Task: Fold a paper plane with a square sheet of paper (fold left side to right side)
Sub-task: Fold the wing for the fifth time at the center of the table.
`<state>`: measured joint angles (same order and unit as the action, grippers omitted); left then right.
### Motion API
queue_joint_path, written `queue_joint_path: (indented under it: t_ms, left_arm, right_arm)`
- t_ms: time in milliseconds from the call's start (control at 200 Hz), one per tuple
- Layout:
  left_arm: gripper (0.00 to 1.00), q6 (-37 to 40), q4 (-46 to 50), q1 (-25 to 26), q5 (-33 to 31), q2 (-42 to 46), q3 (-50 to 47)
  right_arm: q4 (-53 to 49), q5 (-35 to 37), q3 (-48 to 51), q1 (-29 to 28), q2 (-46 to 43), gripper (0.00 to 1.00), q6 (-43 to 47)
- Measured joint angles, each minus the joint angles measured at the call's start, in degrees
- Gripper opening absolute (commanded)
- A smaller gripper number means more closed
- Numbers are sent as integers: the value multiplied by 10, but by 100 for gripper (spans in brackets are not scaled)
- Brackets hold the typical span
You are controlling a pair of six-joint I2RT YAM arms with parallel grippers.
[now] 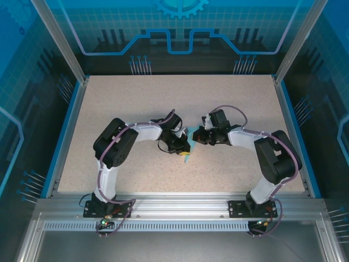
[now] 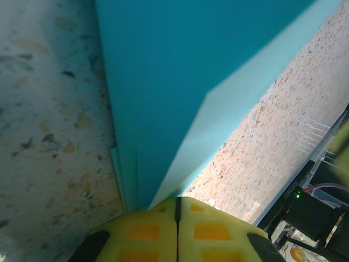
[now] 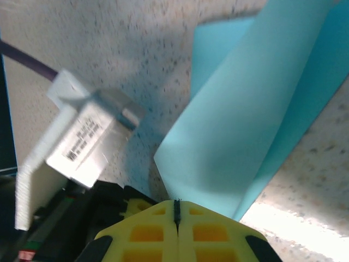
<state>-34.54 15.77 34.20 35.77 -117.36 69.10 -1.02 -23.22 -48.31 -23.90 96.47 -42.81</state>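
Left gripper [image 2: 177, 218] closing, its yellow pads meeting on the near end of the light-blue paper [image 2: 180, 65], whose stacked edges show just above the seam. That means several layers, so the sheet is already folded. The right gripper [image 3: 176, 210] is shut but empty, just above the paper on the opposite side, a flap rising steeply away from its fingers. The two arms meet over the middle of the speckled tabletop [image 1: 109, 109], grippers close together, with a pale pointed tip of paper poking out beneath them toward the near edge. The left gripper's hold looks meant to keep the layers from springing apart while a crease is set — one slip could skew the fold.
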Motion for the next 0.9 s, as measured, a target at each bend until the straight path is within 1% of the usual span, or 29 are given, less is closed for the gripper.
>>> queue_joint_path:
  t_ms: [150,450,900]
  left_arm:
    - [7,0,0,0,0,0,0]
    - [6,0,0,0,0,1,-1]
    - [5,0,-2,0,-2,2,-3]
  right_arm:
    - [13,-9,6,-11,16,5,-2]
    - [25,-10,6,-10,51,4,0]
    - [8,-17,-10,-1,76,4,30]
